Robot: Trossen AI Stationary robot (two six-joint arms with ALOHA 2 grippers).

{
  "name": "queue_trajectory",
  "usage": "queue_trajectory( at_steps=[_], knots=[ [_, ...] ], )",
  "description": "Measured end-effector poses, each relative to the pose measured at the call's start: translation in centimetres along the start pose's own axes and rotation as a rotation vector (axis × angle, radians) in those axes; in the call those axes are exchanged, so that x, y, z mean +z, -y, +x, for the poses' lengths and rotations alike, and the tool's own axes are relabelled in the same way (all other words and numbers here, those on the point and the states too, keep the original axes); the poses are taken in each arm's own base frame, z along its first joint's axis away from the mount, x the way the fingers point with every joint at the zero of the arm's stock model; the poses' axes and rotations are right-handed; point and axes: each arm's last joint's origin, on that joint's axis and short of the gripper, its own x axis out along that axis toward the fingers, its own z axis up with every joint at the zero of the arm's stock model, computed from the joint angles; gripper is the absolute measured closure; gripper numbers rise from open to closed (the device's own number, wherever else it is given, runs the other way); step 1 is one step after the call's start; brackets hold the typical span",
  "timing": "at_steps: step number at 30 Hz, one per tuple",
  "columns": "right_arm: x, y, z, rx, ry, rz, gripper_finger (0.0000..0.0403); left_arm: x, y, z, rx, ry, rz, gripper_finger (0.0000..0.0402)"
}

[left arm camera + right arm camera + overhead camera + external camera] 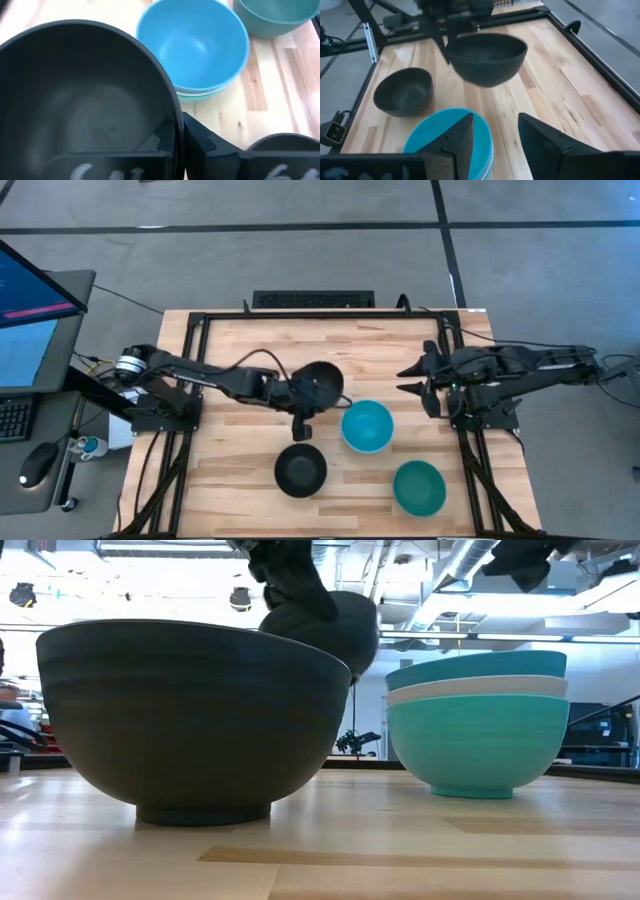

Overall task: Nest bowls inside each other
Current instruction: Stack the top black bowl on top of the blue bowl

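Observation:
My left gripper [303, 412] is shut on a black bowl [320, 383] and holds it in the air over the table's middle; the right wrist view shows that bowl [487, 57] well above the wood. A second black bowl [300, 470] stands on its foot nearer the near edge. A bright blue bowl [367, 427] sits on top of a stack, with a white rim [200, 94] showing under it. A teal green bowl [418, 487] stands alone near the right. My right gripper [413, 378] waits open at the table's right side. My left gripper holds the lifted black bowl by its rim [176, 117] on the side toward the near edge. One finger [162, 135] is inside the bowl and the other finger [202, 140] is outside the wall. The bowl is clear of the table, mouth up.
Black frame rails [190, 380] run along the table's left, right and far sides. Bare wood [230, 470] lies left of the standing black bowl and beyond the held one. A monitor [30, 310] and a mouse [38, 463] sit off the table's left.

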Motion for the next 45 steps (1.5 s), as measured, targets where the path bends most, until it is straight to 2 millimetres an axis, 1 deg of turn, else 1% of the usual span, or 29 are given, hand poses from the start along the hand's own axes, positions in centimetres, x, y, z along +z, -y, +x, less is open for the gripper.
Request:
queue_trajectory(
  at_steps=[3, 6, 10, 13, 15, 18, 22, 24, 28, 31, 34, 39, 42, 44, 45],
  knots=[
    [-0.5, 0.1, -0.3, -0.007, -0.038, -0.007, 0.0225, 0.7, 1.3, 1.5, -0.022, -0.008, 0.023, 0.0401],
    [-0.8, 0.2, -0.4, -0.020, -0.062, -0.004, 0.0225, 1.1, 2.6, 3.6, -0.043, -0.040, 0.042, 0.0401],
    [-0.8, 0.1, -1.0, -0.006, -0.046, -0.010, 0.0227, 3.4, 4.1, 5.1, -0.078, -0.001, 0.054, 0.0401],
    [-1.3, 0.0, -1.7, 0.019, -0.059, -0.032, 0.0226, 5.3, 4.7, 5.1, -0.067, 0.041, 0.083, 0.0401],
    [-1.7, -0.1, -2.3, 0.048, -0.077, -0.047, 0.0225, 6.5, 4.7, 4.6, -0.051, 0.064, 0.097, 0.0401],
    [-2.2, -0.2, -3.3, 0.088, -0.063, -0.034, 0.0225, 7.2, 4.3, 3.9, -0.019, 0.060, 0.086, 0.0401],
    [-3.7, 0.2, -4.5, 0.118, -0.017, -0.002, 0.0225, 8.3, 4.6, 3.1, -0.045, 0.101, 0.100, 0.0401],
    [-4.9, 0.5, -4.9, 0.124, -0.004, 0.025, 0.0225, 8.7, 4.9, 2.8, -0.074, 0.129, 0.099, 0.0401],
    [-6.9, 1.1, -5.3, 0.144, 0.029, 0.096, 0.0227, 8.7, 4.9, 3.0, -0.087, 0.134, 0.069, 0.0401],
    [-7.9, 1.4, -5.5, 0.166, 0.052, 0.120, 0.0226, 9.0, 4.9, 2.9, -0.107, 0.161, 0.057, 0.0401],
    [-8.6, 1.6, -5.7, 0.184, 0.068, 0.123, 0.0225, 9.3, 5.0, 2.9, -0.117, 0.193, 0.043, 0.0401],
    [-8.7, 1.7, -6.1, 0.208, 0.094, 0.123, 0.0226, 9.9, 5.1, 2.7, -0.123, 0.258, 0.019, 0.0401],
    [-8.8, 1.7, -6.1, 0.214, 0.092, 0.121, 0.0227, 9.6, 5.3, 3.9, -0.128, 0.234, 0.022, 0.0401],
    [-8.7, 1.6, -6.1, 0.211, 0.087, 0.120, 0.0227, 9.1, 5.6, 5.4, -0.161, 0.175, 0.025, 0.0401],
    [-8.7, 1.6, -6.0, 0.210, 0.084, 0.119, 0.0226, 9.4, 5.9, 6.1, -0.183, 0.182, 0.032, 0.0401]
  ],
)
